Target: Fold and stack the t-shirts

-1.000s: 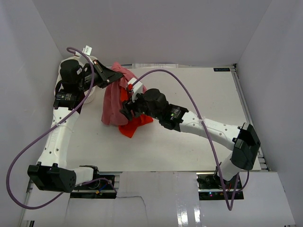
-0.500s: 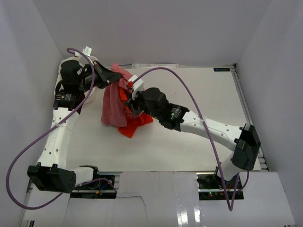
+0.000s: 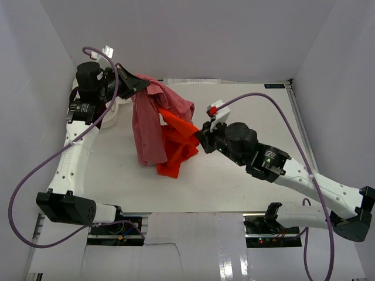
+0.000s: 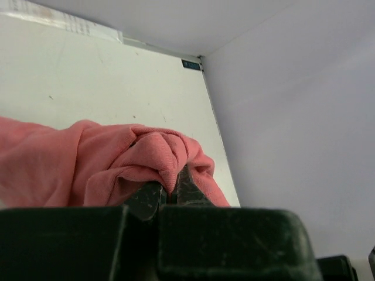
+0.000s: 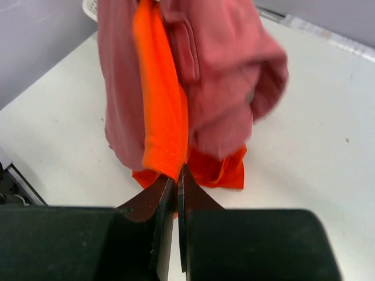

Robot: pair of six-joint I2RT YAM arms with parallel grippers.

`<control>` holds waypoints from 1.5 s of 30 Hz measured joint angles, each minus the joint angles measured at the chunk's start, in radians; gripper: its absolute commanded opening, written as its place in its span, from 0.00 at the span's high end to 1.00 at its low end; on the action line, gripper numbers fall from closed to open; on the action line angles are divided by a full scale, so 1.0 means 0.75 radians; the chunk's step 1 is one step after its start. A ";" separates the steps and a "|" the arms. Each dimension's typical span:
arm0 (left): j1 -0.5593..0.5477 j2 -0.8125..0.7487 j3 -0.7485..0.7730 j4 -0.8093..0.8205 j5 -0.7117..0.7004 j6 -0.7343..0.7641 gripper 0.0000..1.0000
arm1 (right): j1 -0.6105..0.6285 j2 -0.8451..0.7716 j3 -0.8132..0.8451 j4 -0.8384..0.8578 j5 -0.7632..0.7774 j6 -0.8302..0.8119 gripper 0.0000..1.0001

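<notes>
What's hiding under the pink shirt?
The orange shirt hangs out from under the pink shirt, and the right gripper pinches its edge. Its upper part is covered by pink cloth, so whether anything else hides there cannot be seen.

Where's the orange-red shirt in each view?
Top external: orange-red shirt at centre, draped beside the pink shirt, one corner in the right gripper.
Left wrist: not in it; only the pink shirt.
Right wrist: centre strip running down into the gripper.
Shared landmark: the pink shirt.
</notes>
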 measured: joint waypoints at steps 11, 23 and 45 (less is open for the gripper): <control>0.040 0.247 0.408 -0.033 -0.100 0.006 1.00 | -0.023 -0.232 -0.243 -0.355 0.133 0.172 0.92; 0.292 0.325 0.657 -0.211 -0.540 0.210 1.00 | -0.174 -0.214 0.203 -0.573 0.297 0.096 0.92; 0.343 0.866 0.860 -0.145 -0.844 0.316 0.05 | -0.269 -0.151 0.217 -0.652 0.204 0.062 0.92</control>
